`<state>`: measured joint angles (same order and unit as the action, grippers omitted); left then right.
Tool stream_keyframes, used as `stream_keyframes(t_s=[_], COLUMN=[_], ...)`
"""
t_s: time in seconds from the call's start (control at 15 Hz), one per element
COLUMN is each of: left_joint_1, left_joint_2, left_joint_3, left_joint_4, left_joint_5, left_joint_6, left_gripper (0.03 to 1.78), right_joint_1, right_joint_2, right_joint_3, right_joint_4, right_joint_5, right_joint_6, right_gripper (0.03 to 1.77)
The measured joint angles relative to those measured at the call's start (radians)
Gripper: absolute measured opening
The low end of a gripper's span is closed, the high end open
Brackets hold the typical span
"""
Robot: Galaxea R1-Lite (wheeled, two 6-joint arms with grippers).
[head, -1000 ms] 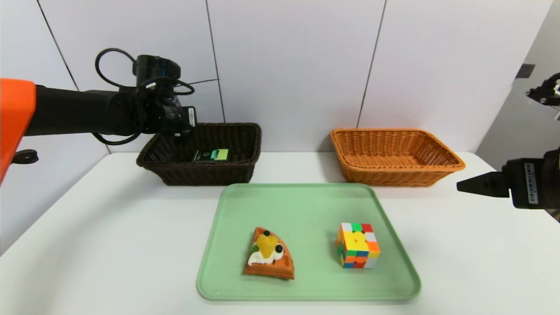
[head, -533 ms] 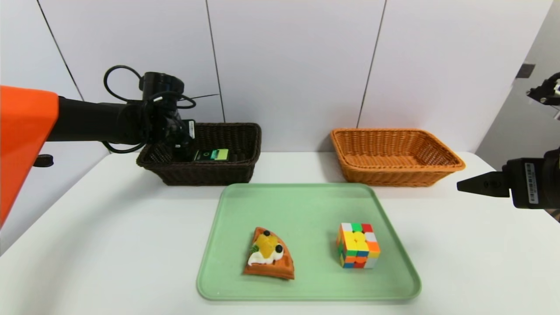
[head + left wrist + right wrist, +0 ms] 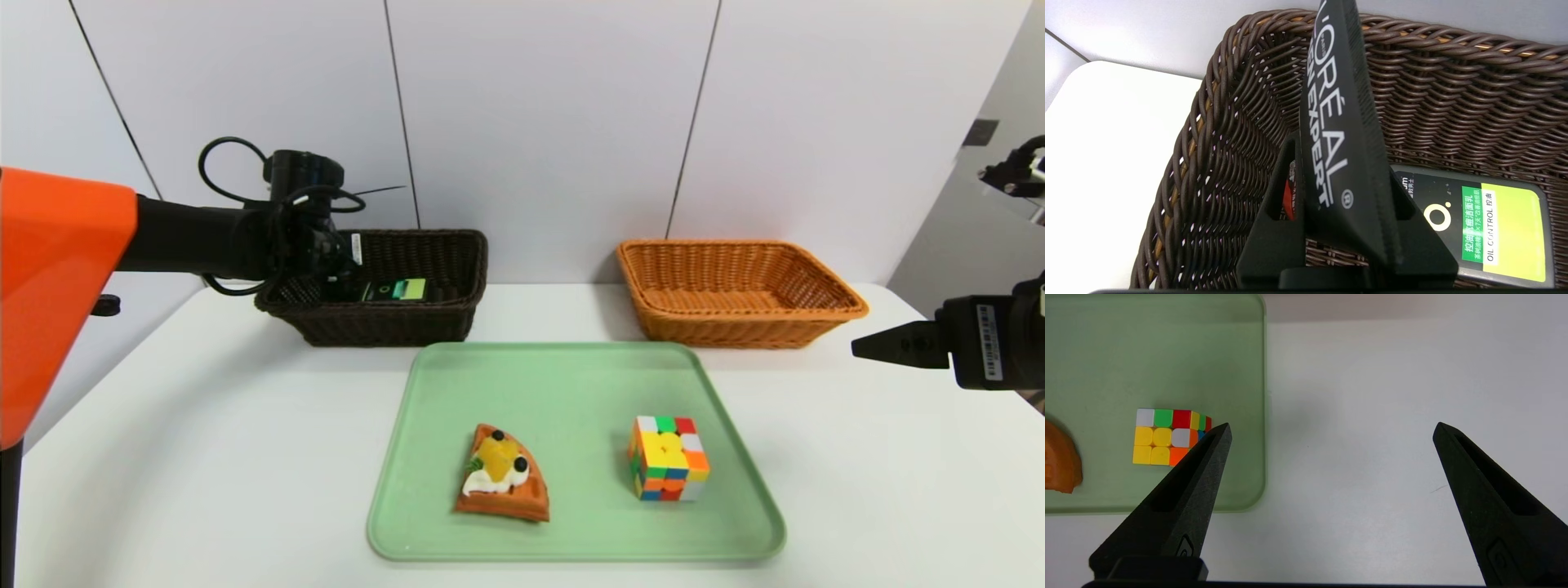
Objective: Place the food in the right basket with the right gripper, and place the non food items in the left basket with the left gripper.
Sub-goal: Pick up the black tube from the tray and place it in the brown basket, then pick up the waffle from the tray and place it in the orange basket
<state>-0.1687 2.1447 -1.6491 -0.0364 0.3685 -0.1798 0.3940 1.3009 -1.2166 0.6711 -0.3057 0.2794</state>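
Note:
My left gripper (image 3: 337,282) (image 3: 1340,163) is down inside the dark brown left basket (image 3: 461,269) (image 3: 1453,98), shut on a black L'Oréal tube (image 3: 1331,122) that stands on end between the jaws. A black and green cleanser pack (image 3: 396,289) (image 3: 1494,220) lies on the basket floor beside it. On the green tray (image 3: 571,384) (image 3: 1208,355) sit a waffle slice with cream and fruit (image 3: 501,475) (image 3: 1059,463) and a coloured puzzle cube (image 3: 668,457) (image 3: 1163,437). My right gripper (image 3: 867,349) (image 3: 1331,428) hovers open over the table, right of the tray, with nothing in it.
The orange right basket (image 3: 739,282) stands at the back right, with nothing seen inside. Both baskets sit against the white wall, behind the tray. White table (image 3: 204,425) (image 3: 1363,416) surrounds the tray.
The left arm has swung slightly right and lowered, taking the gripper and the tube from above the dark basket's rim down into it. The right arm has not moved.

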Motion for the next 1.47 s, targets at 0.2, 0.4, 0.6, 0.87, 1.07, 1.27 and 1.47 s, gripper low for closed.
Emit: stream_keyframes(t_s=[0.2, 0.4, 0.6, 0.87, 1.07, 1.27, 1.47], left_joint_1=[0.003, 0.003, 0.003, -0.005, -0.02, -0.042, -0.063], left_joint_2=[0.009, 0.011, 0.002, -0.082, -0.181, -0.289, -0.387], left_joint_3=[0.002, 0.003, -0.008, -0.025, -0.027, -0.031, -0.014], left_joint_4=[0.0, -0.001, -0.002, 0.004, 0.017, 0.057, 0.105], left_joint_5=[0.004, 0.003, 0.002, -0.001, 0.0, 0.002, -0.014], left_joint_6=[-0.005, 0.0, 0.003, 0.02, 0.073, 0.154, 0.201], left_gripper=[0.63, 0.97, 1.21, 1.41, 1.5, 1.56, 1.61], right_joint_1=[0.0, 0.001, 0.001, 0.003, 0.041, 0.09, 0.139], right_joint_2=[0.003, 0.008, 0.009, 0.001, 0.002, 0.013, 0.021], right_joint_3=[0.0, 0.0, 0.0, 0.001, -0.031, -0.068, -0.104], right_joint_4=[0.0, -0.001, -0.008, -0.006, -0.016, -0.012, -0.013], right_joint_5=[0.0, -0.001, -0.002, 0.01, 0.017, 0.02, 0.02], right_joint_6=[-0.001, -0.006, -0.01, -0.042, -0.041, -0.046, -0.105], right_gripper=[1.7, 1.7, 1.7, 1.7, 1.7, 1.7, 1.7])
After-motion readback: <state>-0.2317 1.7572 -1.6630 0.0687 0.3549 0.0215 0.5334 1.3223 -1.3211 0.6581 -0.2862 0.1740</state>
